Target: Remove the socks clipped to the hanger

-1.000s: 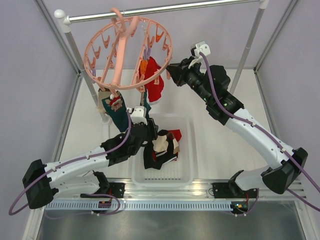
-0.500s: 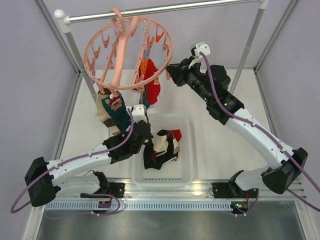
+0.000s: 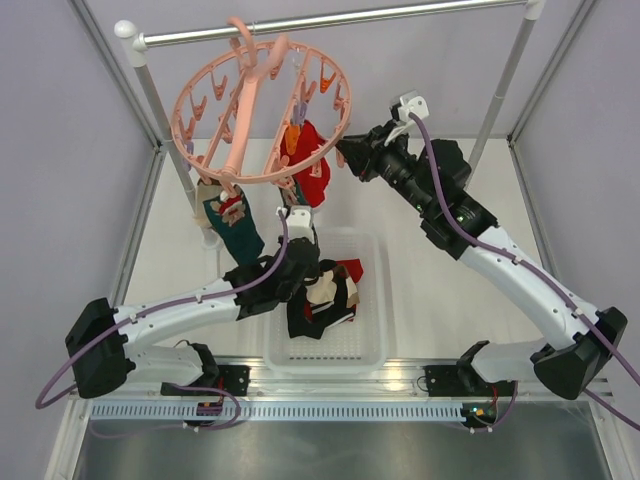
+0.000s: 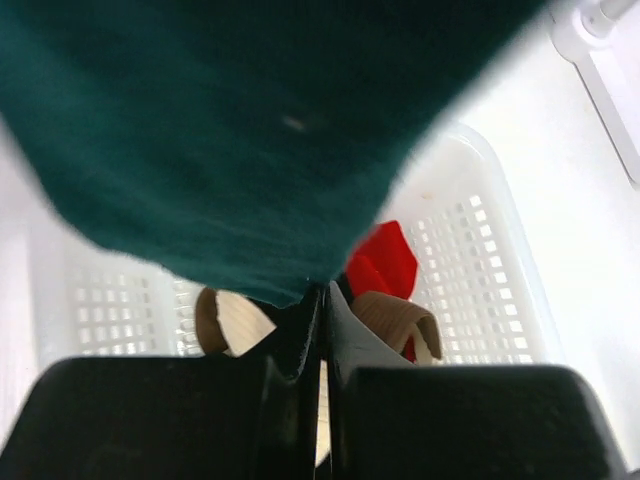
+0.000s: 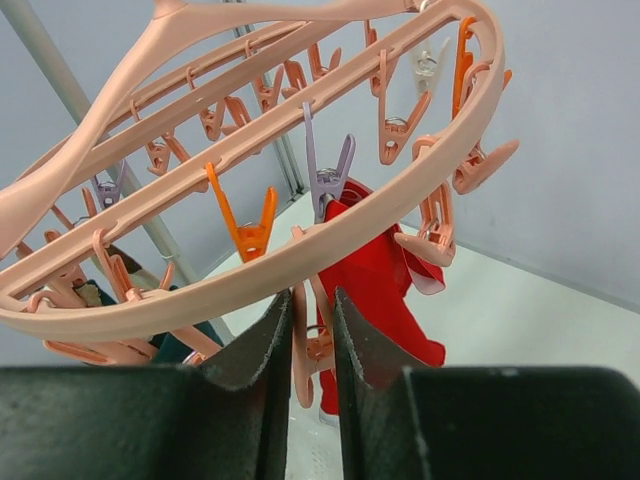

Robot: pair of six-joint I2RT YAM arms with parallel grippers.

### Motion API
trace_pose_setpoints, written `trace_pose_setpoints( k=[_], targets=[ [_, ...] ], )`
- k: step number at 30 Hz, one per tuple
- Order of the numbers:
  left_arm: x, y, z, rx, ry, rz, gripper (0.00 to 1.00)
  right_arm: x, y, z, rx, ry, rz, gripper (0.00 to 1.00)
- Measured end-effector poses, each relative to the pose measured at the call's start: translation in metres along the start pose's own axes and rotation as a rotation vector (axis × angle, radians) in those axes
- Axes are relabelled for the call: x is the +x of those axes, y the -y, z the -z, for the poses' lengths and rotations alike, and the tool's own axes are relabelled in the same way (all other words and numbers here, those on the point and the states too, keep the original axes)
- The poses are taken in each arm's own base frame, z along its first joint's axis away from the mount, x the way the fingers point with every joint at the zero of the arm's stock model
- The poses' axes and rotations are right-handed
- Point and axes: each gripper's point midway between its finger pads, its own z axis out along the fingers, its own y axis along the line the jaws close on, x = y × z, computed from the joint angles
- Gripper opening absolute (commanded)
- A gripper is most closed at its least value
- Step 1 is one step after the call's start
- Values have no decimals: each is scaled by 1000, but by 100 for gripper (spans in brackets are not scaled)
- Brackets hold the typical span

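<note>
Newly closed left pincer (image 4: 322, 300) pinches soft teal sock (image 4: 250, 130) | right pincer (image 5: 307, 300) pinches plastic clip (image 5: 303, 360) under round hanger (image 5: 150, 310)

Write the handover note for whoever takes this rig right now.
Left hand: shut on the bottom edge of a teal sock, above the basket.
Right hand: closed on a pink clip just under the hanger rim, beside the red sock.
Done: loose socks lie in the basket.
Left: that teal sock, the red sock and other socks at the hanger's left side hang clipped on.
</note>
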Motion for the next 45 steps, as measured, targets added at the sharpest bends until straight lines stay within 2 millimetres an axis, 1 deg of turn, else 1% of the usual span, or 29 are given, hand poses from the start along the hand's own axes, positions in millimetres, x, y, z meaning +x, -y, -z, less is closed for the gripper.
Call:
trace_pose_setpoints(
  k=[4, 5, 6, 7, 10, 13, 17, 21, 23, 26, 29, 31, 33, 35, 37, 45],
  targets=[
    [4, 15, -7, 36, -33, -13, 2, 2, -2, 10, -8, -1, -13, 30],
    [5, 19, -9, 43, -40, -14, 2, 1, -2, 13, -10, 0, -16, 36],
    [5, 23, -11, 53, -48, -16, 2, 2, -4, 16, -14, 0, -23, 39],
    [6, 26, -13, 60, -55, -18, 2, 1, -4, 19, -15, 2, -28, 45],
    [8, 35, -18, 77, -72, -23, 2, 1, -5, 25, -20, 4, -37, 56],
    [8, 41, -21, 88, -79, -29, 2, 1, -7, 28, -30, 3, -40, 60],
    [3, 46, -21, 103, -76, -30, 2, 2, -10, 30, -46, -1, -43, 62],
    [2, 47, -20, 107, -75, -38, 2, 2, -16, 34, -81, -5, -43, 62],
    [2, 47, -20, 109, -76, -41, 2, 6, -20, 37, -104, -13, -42, 62],
    [2, 47, -20, 110, -76, -42, 2, 17, -28, 45, -150, -31, -32, 59],
    [2, 47, -20, 111, -77, -43, 2, 30, -44, 55, -216, -43, -4, 59],
    [2, 47, -20, 113, -77, -42, 2, 37, -60, 62, -270, -49, 26, 59],
    [2, 49, -20, 118, -78, -41, 2, 41, -78, 66, -319, -51, 54, 59],
    [2, 50, -19, 125, -80, -41, 2, 43, -90, 69, -355, -48, 78, 59],
    [2, 51, -19, 129, -82, -40, 2, 43, -93, 67, -364, -40, 100, 59],
    [1, 51, -19, 129, -81, -38, 2, 55, -82, 39, -294, -57, 140, 59]
  ],
)
